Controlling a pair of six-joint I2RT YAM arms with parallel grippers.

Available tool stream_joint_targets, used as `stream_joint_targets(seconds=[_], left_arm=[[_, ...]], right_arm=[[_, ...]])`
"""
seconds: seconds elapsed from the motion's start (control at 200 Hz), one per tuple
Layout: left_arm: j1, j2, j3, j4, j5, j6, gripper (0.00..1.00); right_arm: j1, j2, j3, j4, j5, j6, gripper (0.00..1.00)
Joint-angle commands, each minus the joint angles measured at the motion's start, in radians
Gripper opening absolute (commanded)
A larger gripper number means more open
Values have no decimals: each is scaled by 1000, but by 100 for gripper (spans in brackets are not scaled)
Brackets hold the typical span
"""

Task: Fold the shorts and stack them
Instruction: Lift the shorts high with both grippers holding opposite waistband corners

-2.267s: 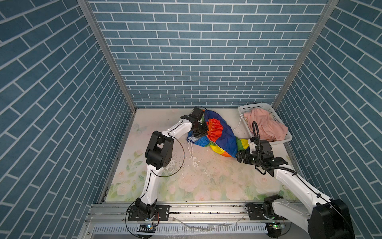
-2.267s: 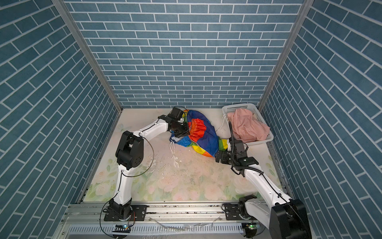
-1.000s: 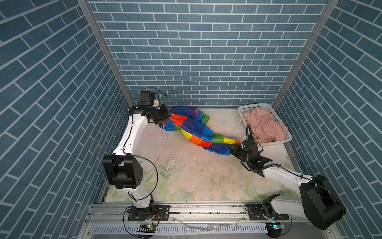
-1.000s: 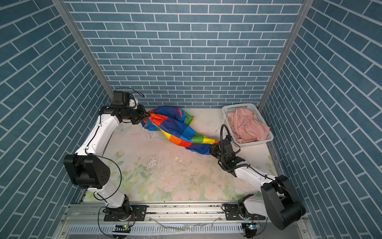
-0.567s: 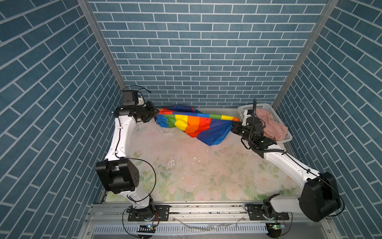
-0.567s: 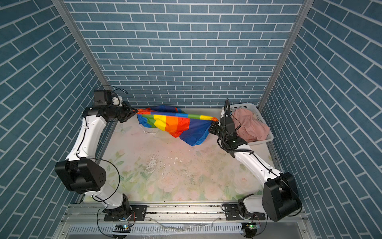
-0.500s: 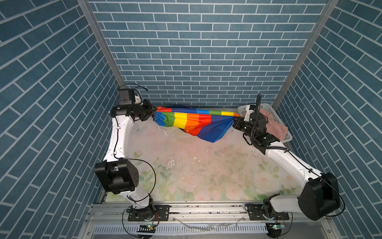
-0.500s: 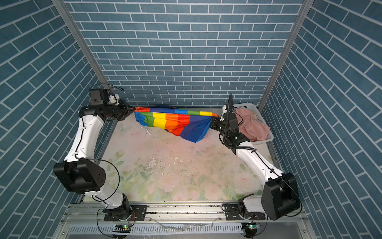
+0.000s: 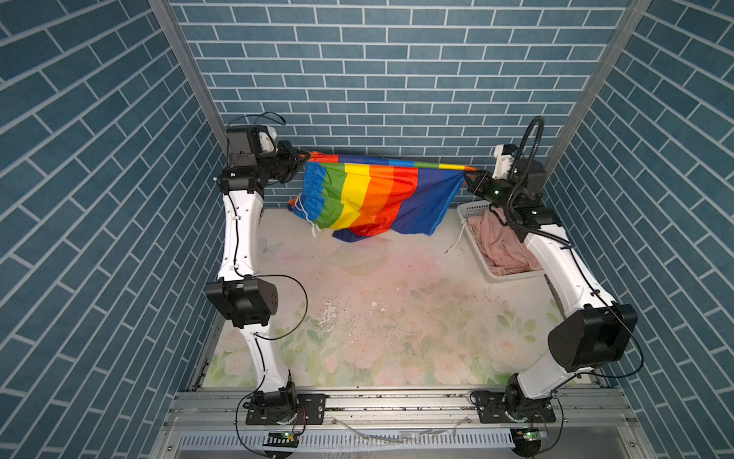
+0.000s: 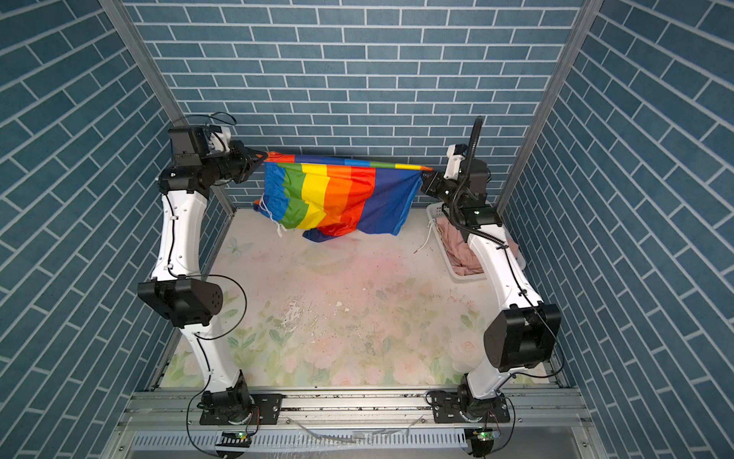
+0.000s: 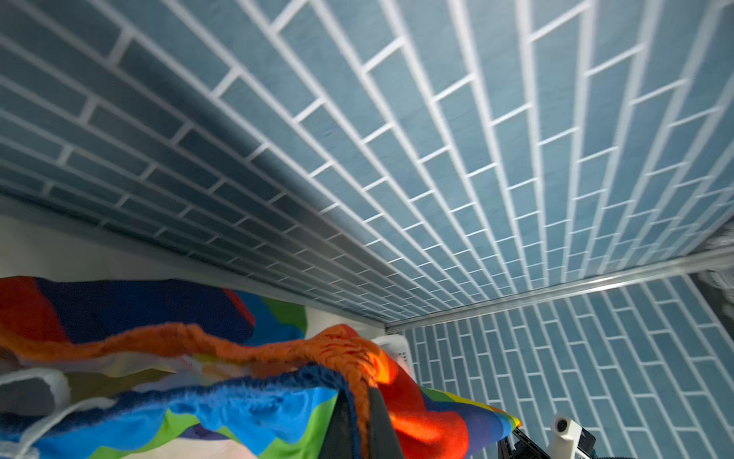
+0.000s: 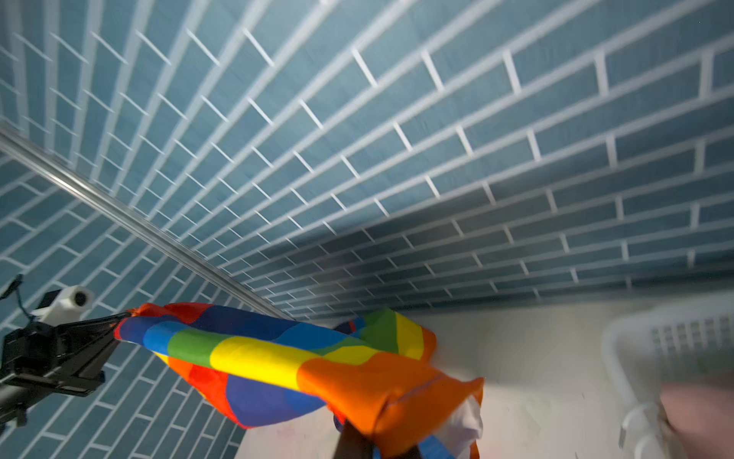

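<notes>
Above the floral-printed tabletop (image 9: 397, 302), the shiny rainbow-striped cloth shorts (image 9: 369, 198) are hanging stretched out. The left gripper (image 9: 302, 163) and right gripper (image 9: 469, 177) are each clamping an upper corner. This looks like the spreading step, and laying the shorts flat is calling for an even lowering.

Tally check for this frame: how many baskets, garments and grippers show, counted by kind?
Baskets: 1, the white basket.
Garments in view: 2, the rainbow shorts stretched in the air, the pink cloth in the basket.
Grippers: 2, left gripper, right gripper, each shut on the rainbow shorts.
Total: 5.
</notes>
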Motion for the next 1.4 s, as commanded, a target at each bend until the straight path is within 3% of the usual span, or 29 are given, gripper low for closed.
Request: stream_joint_targets(seconds=[0.0, 0.1, 0.38, 0.555, 0.775, 0.99, 1.14, 1.24, 1.395], left_arm=[[58, -157, -25, 240, -92, -70, 0], [51, -267, -76, 296, -107, -82, 0], [57, -479, -165, 202, -187, -54, 0], [89, -410, -166, 55, -228, -30, 0], [103, -94, -12, -89, -161, -1, 0], [81, 69, 14, 135, -39, -125, 0], [68, 108, 103, 246, -61, -162, 0], [64, 88, 131, 347, -53, -212, 0], [107, 4, 95, 353, -36, -206, 0]], right_arm=[[-117, -174, 35, -22, 129, -57, 0], [-159, -281, 21, -59, 132, -68, 0], [-242, -489, -30, -141, 152, -109, 0], [-288, -335, 16, -175, 93, -39, 0], [-293, 16, 123, -162, -19, 34, 0], [-289, 239, 307, -188, -90, 57, 0], [-294, 384, 714, -448, -98, -27, 0], [-324, 401, 941, -546, -74, -50, 0], [-429, 299, 916, -550, -97, 1, 0]])
